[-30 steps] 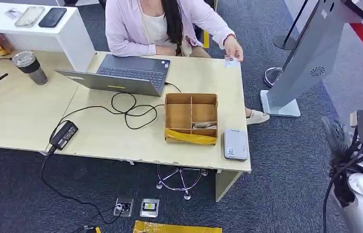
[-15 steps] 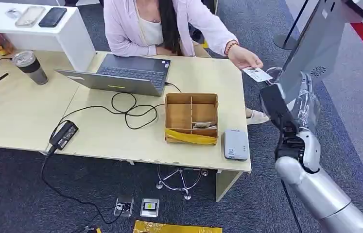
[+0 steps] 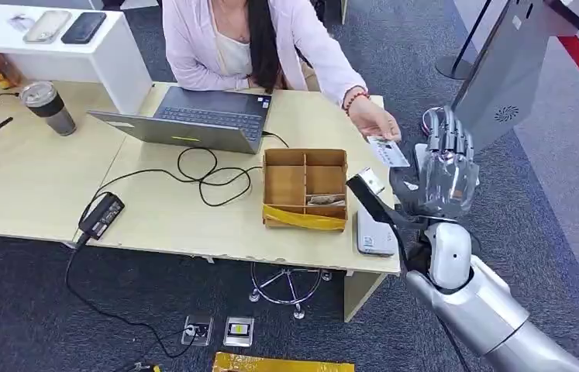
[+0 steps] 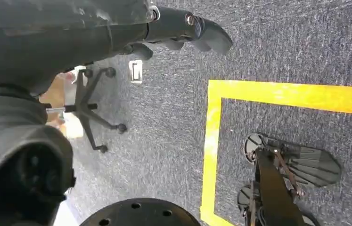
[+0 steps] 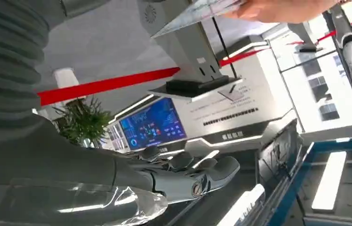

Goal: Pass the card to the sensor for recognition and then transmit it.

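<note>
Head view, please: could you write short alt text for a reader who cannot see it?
A seated person's hand holds out a card towards the robot's raised right hand, fingers apart, beside a wooden desk. The desk carries a laptop, a divided wooden box and a grey card reader.

A pale wooden desk [image 3: 38, 186] carries an open laptop [image 3: 193, 120], its black cable [image 3: 205, 174] looping to a power brick [image 3: 101, 215]. A steel tumbler [image 3: 48, 107] stands toward the left. Near the right edge sits a divided wooden box [image 3: 305, 188] (yellow along its front), with a grey sensor [image 3: 375, 231] just beside it.
</note>
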Controlling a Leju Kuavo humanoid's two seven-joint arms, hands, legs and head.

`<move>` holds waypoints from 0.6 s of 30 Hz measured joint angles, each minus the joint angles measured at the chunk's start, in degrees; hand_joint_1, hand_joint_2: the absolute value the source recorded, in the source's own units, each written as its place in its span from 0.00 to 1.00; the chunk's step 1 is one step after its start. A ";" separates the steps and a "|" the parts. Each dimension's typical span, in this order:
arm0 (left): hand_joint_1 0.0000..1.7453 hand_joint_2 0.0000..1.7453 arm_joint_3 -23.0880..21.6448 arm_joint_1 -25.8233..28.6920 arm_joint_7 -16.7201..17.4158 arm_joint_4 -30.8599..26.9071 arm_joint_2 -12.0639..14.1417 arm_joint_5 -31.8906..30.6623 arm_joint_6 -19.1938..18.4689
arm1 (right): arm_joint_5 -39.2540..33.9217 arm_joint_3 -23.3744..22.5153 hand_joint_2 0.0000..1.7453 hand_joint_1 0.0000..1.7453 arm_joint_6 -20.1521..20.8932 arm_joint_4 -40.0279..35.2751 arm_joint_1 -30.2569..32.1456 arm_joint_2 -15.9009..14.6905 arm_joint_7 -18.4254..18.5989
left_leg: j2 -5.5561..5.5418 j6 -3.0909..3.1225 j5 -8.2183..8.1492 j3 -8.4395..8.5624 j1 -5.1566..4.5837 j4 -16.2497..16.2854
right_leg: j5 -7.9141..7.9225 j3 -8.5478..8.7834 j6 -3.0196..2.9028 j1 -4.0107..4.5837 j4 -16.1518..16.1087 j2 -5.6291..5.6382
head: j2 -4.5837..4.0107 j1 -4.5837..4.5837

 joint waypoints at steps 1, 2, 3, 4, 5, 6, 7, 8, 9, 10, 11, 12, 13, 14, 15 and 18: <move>0.00 0.00 -0.29 -0.01 0.00 0.00 0.02 -0.13 -0.04 | -0.56 0.07 1.00 0.00 -0.07 0.27 0.03 0.20 -0.15 | 0.00 0.00 0.00 0.00 0.00 0.00 | 0.00 0.00 0.00 0.00 0.00 0.01 | 0.00 0.00; 0.00 0.00 -0.40 -0.01 0.00 0.00 0.02 -0.31 -0.09 | -0.84 0.07 1.00 0.00 -0.09 0.53 0.10 0.46 -0.17 | 0.00 0.00 0.00 0.00 0.00 0.00 | 0.00 -0.01 0.00 0.00 0.00 0.01 | 0.00 -0.02; 0.00 0.00 -0.51 -0.01 0.00 0.00 0.02 -0.46 -0.15 | -1.10 0.07 1.00 0.00 -0.09 0.73 0.14 0.62 -0.22 | 0.00 0.00 0.00 0.00 0.00 0.00 | 0.00 -0.01 0.00 0.00 0.00 0.01 | 0.00 0.00; 0.00 0.00 -0.66 -0.01 -0.02 0.00 0.05 -0.55 -0.20 | -1.43 0.09 1.00 0.00 -0.09 0.92 0.15 0.77 -0.33 | 0.00 0.00 0.00 0.00 0.00 0.00 | 0.00 -0.02 0.00 0.00 0.00 0.01 | 0.00 0.00; 0.00 0.00 -0.70 -0.01 -0.02 0.00 0.04 -0.55 -0.22 | -1.69 0.07 1.00 0.00 -0.09 1.08 0.15 0.99 -0.39 | 0.01 0.00 0.00 0.00 0.00 0.00 | 0.00 -0.02 0.00 0.00 0.00 0.03 | 0.00 0.00; 0.00 0.00 -0.73 0.00 0.00 0.00 0.05 -0.55 -0.24 | -2.05 0.07 1.00 0.00 -0.09 1.23 0.16 1.10 -0.50 | 0.01 0.00 0.00 0.00 0.00 0.00 | 0.00 -0.02 0.00 0.00 0.00 0.03 | 0.00 0.00; 0.00 0.00 -0.73 -0.01 -0.02 0.00 0.04 -0.53 -0.31 | -2.96 0.05 1.00 0.00 -0.09 1.36 0.20 1.38 -0.78 | 0.01 0.00 0.00 0.00 0.00 0.00 | 0.00 -0.02 0.00 0.00 0.00 0.03 | 0.00 0.00; 0.00 0.00 -0.73 -0.01 -0.04 0.00 0.05 -0.55 -0.33 | -3.75 -0.02 1.00 1.00 -0.09 1.47 0.28 1.64 -1.03 | 0.01 0.00 0.00 0.00 0.00 0.00 | 0.00 -0.02 0.00 0.00 0.00 0.03 | 0.00 0.00; 0.00 0.00 -0.73 -0.01 -0.07 0.00 0.05 -0.55 -0.33 | -4.30 -0.15 1.00 1.00 -0.09 1.58 0.39 1.91 -1.18 | 0.01 0.00 0.00 0.00 0.00 0.00 | 0.00 -0.02 0.00 0.00 0.00 0.03 | 0.00 -0.02; 0.00 0.00 -0.75 -0.01 -0.07 0.00 0.05 -0.53 -0.33 | -4.73 -0.44 1.00 1.00 -0.09 1.80 0.49 2.21 -1.38 | 0.01 0.00 0.00 0.00 0.00 0.00 | 0.00 -0.02 0.00 0.00 0.00 0.03 | 0.00 0.00; 0.00 0.00 -0.75 -0.01 -0.07 0.00 0.05 -0.53 -0.31 | -5.24 -0.68 1.00 1.00 -0.11 1.97 0.54 2.54 -1.68 | 0.01 0.00 0.00 0.00 0.00 0.00 | 0.00 -0.02 0.00 0.00 0.00 0.03 | 0.00 -0.02; 0.00 0.00 -0.75 -0.01 -0.07 0.00 0.05 -0.53 -0.26 | -5.89 -0.94 1.00 1.00 -0.11 2.15 0.56 2.89 -2.08 | 0.01 0.00 0.00 0.00 0.00 0.00 | 0.00 -0.02 0.00 0.00 0.00 0.03 | 0.00 0.00; 0.00 0.00 -0.75 -0.01 -0.07 0.00 0.05 -0.53 -0.22 | -6.39 -1.13 1.00 1.00 -0.11 2.32 0.58 3.19 -2.23 | 0.01 0.00 0.00 0.00 0.00 0.00 | 0.00 -0.02 0.00 0.00 0.00 0.03 | 0.00 0.00; 0.00 0.00 -0.75 -0.01 -0.07 0.00 0.05 -0.53 -0.20 | -6.68 -1.33 1.00 1.00 -0.11 2.45 0.65 3.46 -2.36 | 0.01 0.00 0.00 0.00 0.00 0.00 | 0.00 -0.02 0.00 0.00 0.00 0.03 | 0.00 -0.02; 0.00 0.00 -0.75 -0.01 -0.07 0.00 0.05 -0.53 -0.13 | -6.68 -1.44 1.00 1.00 -0.11 2.58 0.72 3.65 -2.62 | 0.01 0.00 0.00 0.01 0.00 0.00 | 0.00 -0.01 0.00 0.00 0.00 0.03 | 0.00 0.00; 0.00 0.00 -0.75 0.00 -0.07 0.00 0.05 -0.55 0.20 | -6.81 -2.27 1.00 1.00 -0.11 2.78 1.21 4.11 -3.28 | 0.01 0.00 0.00 0.00 0.00 0.00 | 0.00 -0.02 0.00 0.00 0.00 0.02 | 0.00 0.00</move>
